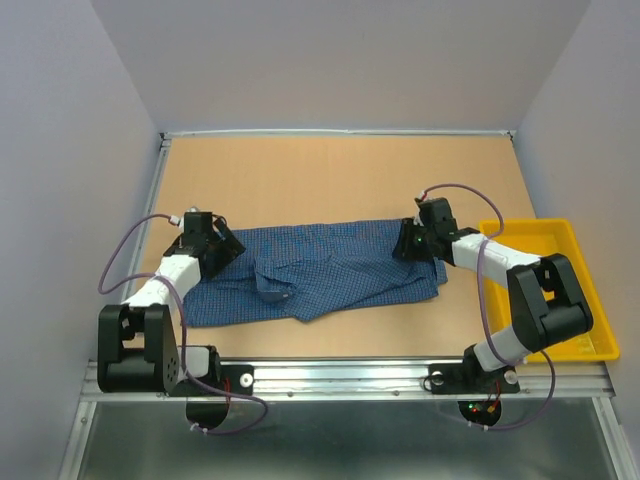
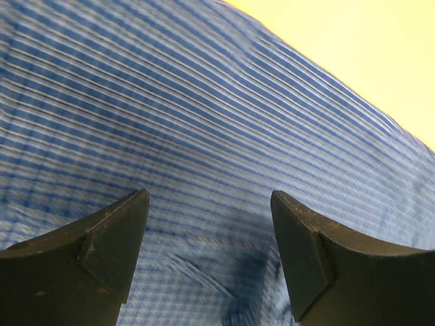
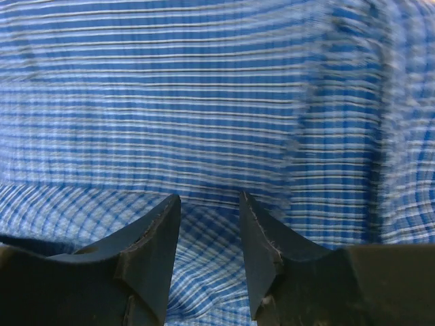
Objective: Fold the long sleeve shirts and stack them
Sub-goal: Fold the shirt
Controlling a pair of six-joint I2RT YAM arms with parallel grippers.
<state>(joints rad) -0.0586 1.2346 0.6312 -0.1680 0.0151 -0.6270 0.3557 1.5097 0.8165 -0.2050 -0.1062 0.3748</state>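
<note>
Bright, even light — both wrist views show the shirt (image 2: 204,102) blurred, streaky.

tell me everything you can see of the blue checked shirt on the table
The blue fine-checked woven shirt lies spread sideways on the tan tabletop, rumpled and not yet folded, with bunched creases near its middle. The cloth looks thin, with fine blue and white lines. Its right end lies apart from the yellow plastic tray. The left gripper and right gripper sit over its ends, the left's jaws open, the right's part shut; contact is unclear.
</note>
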